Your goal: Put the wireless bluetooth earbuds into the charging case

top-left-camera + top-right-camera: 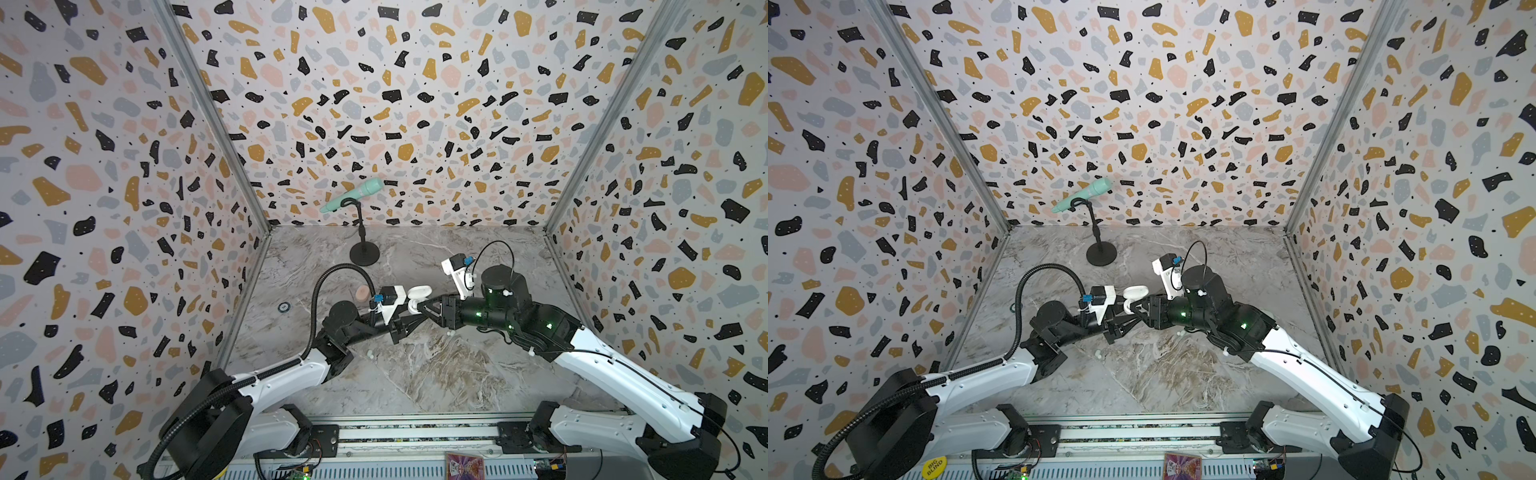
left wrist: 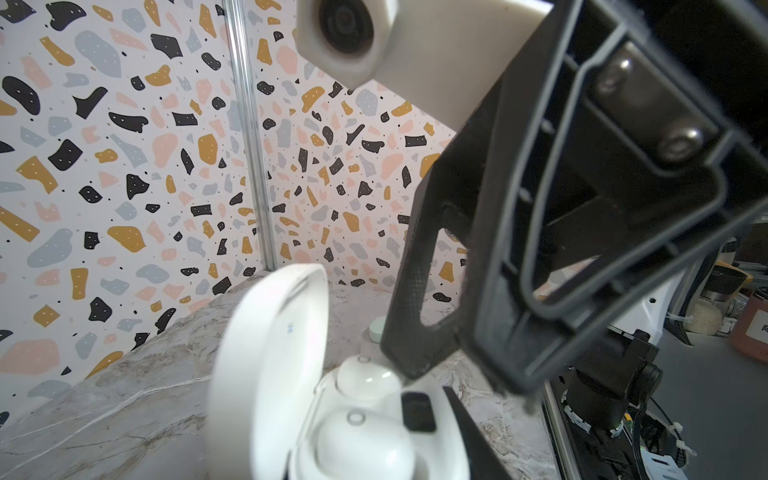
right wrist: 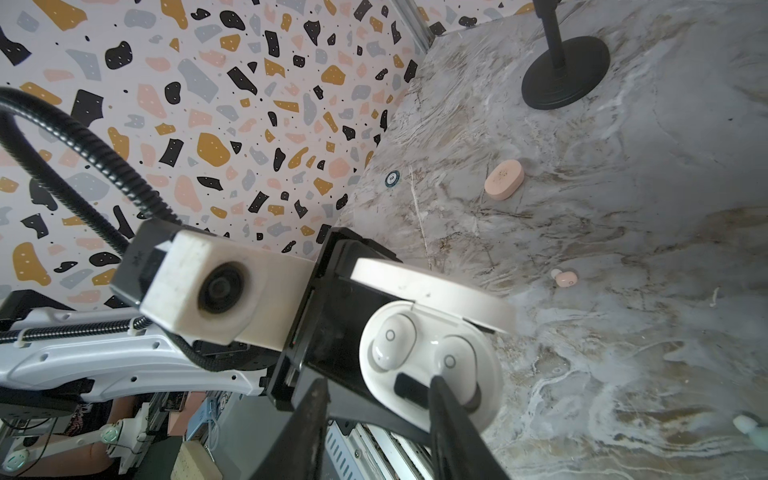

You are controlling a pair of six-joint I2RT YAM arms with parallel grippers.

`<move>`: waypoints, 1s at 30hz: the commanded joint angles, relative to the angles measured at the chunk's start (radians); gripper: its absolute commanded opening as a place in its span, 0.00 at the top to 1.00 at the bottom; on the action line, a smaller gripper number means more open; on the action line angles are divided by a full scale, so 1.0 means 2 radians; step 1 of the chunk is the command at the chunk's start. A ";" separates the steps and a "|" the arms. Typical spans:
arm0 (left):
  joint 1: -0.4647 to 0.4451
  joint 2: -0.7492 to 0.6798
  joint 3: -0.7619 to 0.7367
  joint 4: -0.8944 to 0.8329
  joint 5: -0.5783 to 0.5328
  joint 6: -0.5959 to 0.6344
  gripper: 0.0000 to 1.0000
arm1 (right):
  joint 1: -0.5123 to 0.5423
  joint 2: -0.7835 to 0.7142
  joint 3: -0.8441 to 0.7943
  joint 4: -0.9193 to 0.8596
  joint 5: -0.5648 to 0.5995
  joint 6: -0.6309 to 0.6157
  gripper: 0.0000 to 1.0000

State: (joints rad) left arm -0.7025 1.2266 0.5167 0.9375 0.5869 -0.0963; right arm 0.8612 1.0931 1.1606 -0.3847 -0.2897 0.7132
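Low in the right wrist view, the right gripper (image 3: 376, 384) has its black tapered jaws parted, one tip touching the glossy white pebble-shaped charging case (image 3: 426, 328), which the left gripper (image 1: 411, 312) pinches. Lid hinged open, two smooth white earbuds (image 3: 392, 340) sit in its wells. Farther up, a matte pink case (image 3: 503, 179) and loose pink bud (image 3: 566, 278) lie on veined marble (image 3: 623, 216).

We see a left arm (image 1: 286, 374) and a right arm (image 1: 623, 378), each with glossy white shells on its long links and matte black joints, rising from black housings at 7 and 5 o'clock in both top views. A ribbed black conduit (image 3: 95, 153) follows the left arm, and a thin black cable (image 1: 494, 242) loops above the right. Each wrist bears a white camera block (image 3: 199, 286) with a blue plug (image 1: 377, 299). Green lights (image 1: 549, 325) dot the right arm's joints. The black jaws have ribbed frames and silver screws (image 2: 679, 143).
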 commanded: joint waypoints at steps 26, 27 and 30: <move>-0.002 -0.006 0.030 -0.028 0.017 0.047 0.91 | -0.065 0.151 0.221 -0.227 -0.044 -0.089 0.51; -0.002 -0.007 0.030 -0.028 0.017 0.048 0.91 | -0.059 0.144 0.211 -0.227 -0.040 -0.083 0.52; -0.002 -0.008 0.030 -0.030 0.016 0.048 0.91 | -0.050 0.121 0.180 -0.218 -0.031 -0.065 0.51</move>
State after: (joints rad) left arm -0.7025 1.2369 0.5545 0.8345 0.6193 -0.0166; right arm 0.7471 1.3964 1.5528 -0.7940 -0.3729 0.5522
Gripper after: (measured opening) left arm 0.431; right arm 0.486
